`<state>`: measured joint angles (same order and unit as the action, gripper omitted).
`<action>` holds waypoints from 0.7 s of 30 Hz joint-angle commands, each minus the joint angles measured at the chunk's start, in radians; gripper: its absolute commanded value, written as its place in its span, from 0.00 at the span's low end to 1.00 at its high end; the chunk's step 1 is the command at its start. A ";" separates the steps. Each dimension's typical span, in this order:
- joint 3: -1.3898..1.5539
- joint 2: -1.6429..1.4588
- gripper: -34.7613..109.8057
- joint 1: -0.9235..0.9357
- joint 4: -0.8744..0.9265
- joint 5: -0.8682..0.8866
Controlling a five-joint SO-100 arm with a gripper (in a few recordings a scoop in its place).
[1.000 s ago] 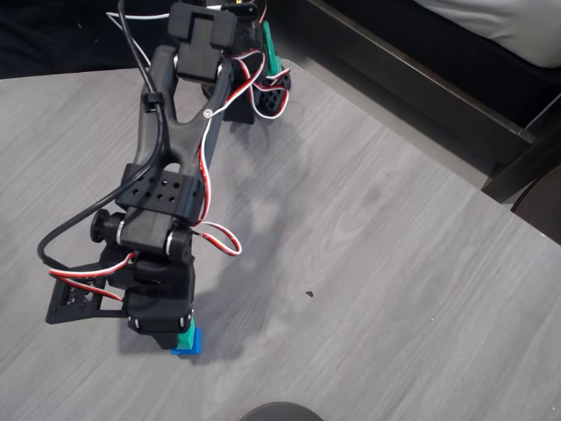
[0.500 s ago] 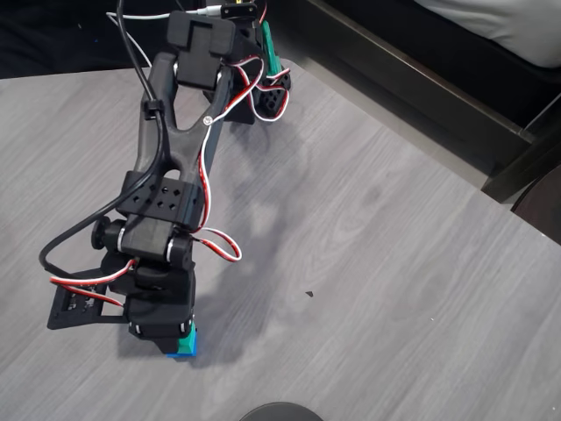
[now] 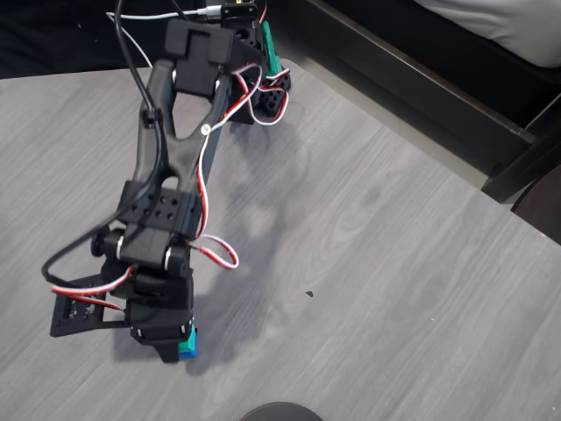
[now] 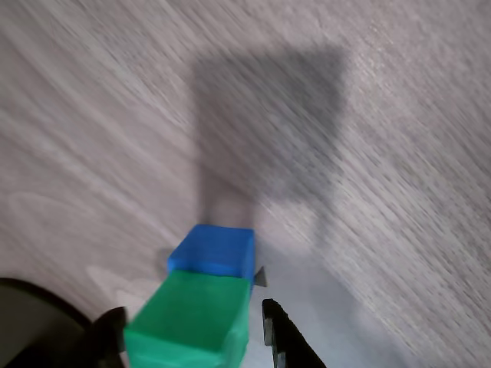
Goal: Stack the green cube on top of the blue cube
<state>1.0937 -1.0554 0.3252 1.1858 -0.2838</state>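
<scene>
Barely moved since earlier, jaws point(image 4: 188, 326) open around green cube point(image 4: 192, 320) overlapping blue cube point(image 4: 213, 250).

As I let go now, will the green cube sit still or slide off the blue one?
The green cube has flat matte faces, so it probably won't roll or slip. It seems offset over the blue cube, so it might tip off.

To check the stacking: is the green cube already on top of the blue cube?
Cannot tell: in the wrist view the green cube sits between the pincer fingers, overlapping the blue cube, contact unclear.
</scene>
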 commanded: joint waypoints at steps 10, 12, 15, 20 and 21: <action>-0.031 -0.117 0.47 0.003 0.049 0.002; -0.031 -0.166 0.47 -0.012 0.089 0.012; -0.031 -0.262 0.47 -0.054 0.173 0.018; -0.020 -0.465 0.47 -0.184 0.420 0.095; -0.017 -0.506 0.47 -0.216 0.474 0.117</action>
<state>1.0937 -1.4143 0.1795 1.5340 -0.2102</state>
